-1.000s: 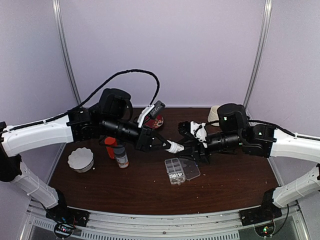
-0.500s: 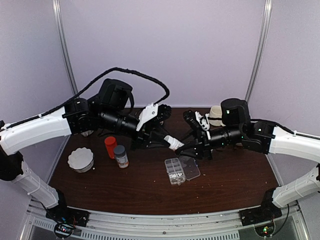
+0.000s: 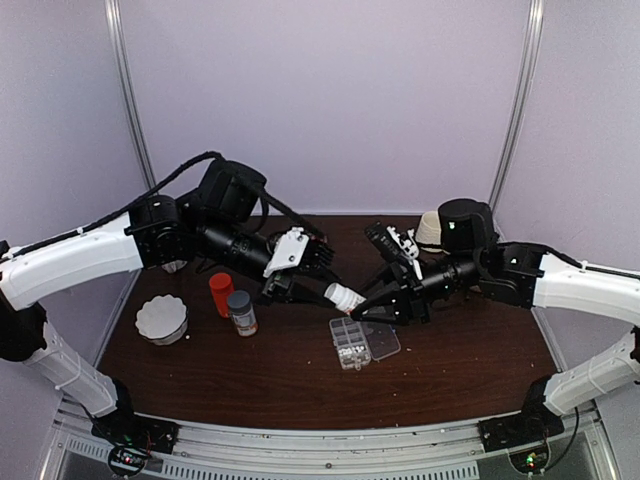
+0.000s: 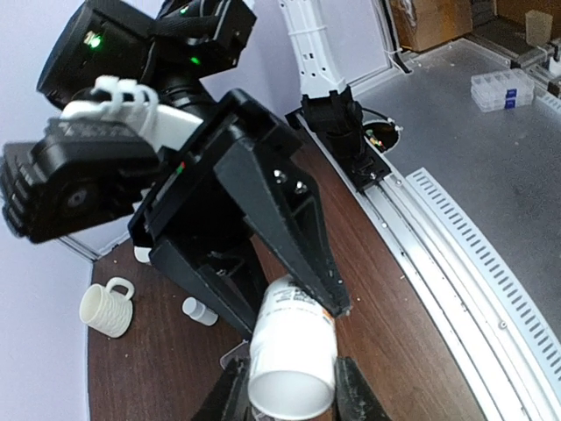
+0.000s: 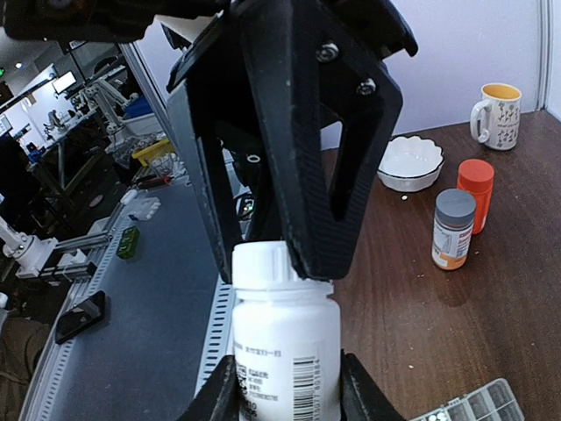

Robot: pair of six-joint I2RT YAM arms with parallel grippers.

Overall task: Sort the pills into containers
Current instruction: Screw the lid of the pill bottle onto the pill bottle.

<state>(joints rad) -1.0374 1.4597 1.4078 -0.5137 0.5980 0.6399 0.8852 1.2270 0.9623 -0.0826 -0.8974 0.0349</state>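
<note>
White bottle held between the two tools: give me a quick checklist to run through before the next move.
1. Grip of the right tool on the body of the white bottle: ok.
2. Grip of the left tool on its cap end: ok.
3. Cap loosened: cannot tell.
4. The lid of the organizer box open: ok, folded out to the side.
5. Bottle directly above the box: cannot tell; the top view shows it just beyond the box.
6. The orange bottle and grey-capped bottle apart from both tools: ok.
</note>
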